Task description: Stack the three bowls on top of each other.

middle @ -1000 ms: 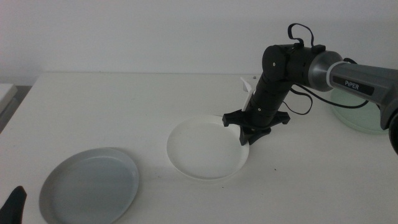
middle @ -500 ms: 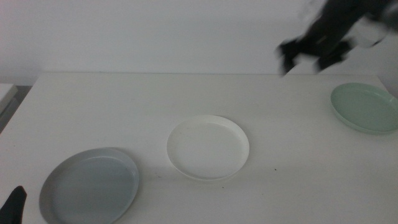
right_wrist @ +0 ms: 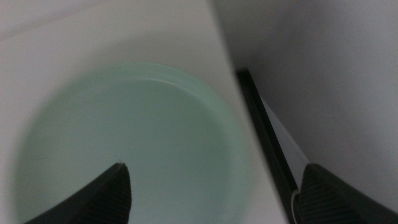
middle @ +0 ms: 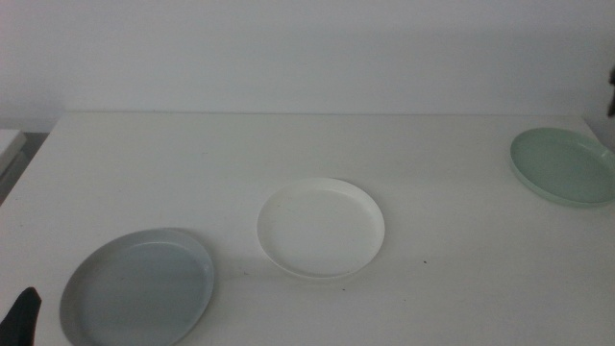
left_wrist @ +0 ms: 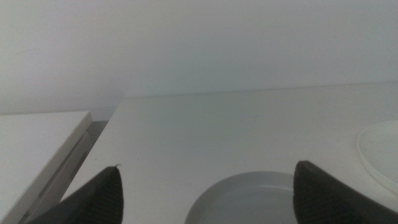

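Three shallow round bowls, flat and unstacked, well apart: white bowl [middle: 321, 229] at table centre; grey-blue bowl [middle: 138, 286] near the front left corner; mint green bowl [middle: 567, 166] at the right edge.

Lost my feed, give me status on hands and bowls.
Left hand open, raised by grey-blue bowl. Right hand open over mint green bowl. White bowl centre. Nothing stacked, nothing blocking.
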`<state>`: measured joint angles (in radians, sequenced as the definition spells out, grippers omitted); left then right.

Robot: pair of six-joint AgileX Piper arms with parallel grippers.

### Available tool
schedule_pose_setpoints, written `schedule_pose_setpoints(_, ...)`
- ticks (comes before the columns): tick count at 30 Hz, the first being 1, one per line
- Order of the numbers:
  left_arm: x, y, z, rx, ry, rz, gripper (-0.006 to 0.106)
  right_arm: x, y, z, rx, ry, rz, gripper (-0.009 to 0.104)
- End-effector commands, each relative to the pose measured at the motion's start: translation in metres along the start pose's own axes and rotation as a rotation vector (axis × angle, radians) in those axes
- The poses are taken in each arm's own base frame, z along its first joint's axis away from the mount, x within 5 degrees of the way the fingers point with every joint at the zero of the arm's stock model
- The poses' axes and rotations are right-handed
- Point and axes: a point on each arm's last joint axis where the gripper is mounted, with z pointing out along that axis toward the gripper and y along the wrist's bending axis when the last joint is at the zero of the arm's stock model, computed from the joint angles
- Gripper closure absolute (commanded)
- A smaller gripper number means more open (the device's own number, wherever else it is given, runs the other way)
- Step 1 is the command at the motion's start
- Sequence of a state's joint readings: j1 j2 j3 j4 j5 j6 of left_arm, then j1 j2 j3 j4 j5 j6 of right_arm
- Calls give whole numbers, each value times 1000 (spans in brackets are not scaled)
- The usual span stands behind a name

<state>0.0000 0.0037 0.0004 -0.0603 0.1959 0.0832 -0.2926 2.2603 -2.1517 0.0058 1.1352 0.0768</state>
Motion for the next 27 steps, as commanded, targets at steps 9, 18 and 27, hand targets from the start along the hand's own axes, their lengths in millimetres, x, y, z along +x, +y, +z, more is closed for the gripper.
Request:
schedule_pose_setpoints(9, -2, 0, 0, 0, -18, -1, 7, 6, -38, 54, 7, 61, 81, 2)
schedule_pose_setpoints(18, -2, 0, 0, 0, -18, -1, 7, 17, -34, 87, -34, 141, 89, 9)
schedule_pose_setpoints(27, -2, 0, 0, 0, -18, -1, 7, 23, -33, 104, -45, 177, 97, 25)
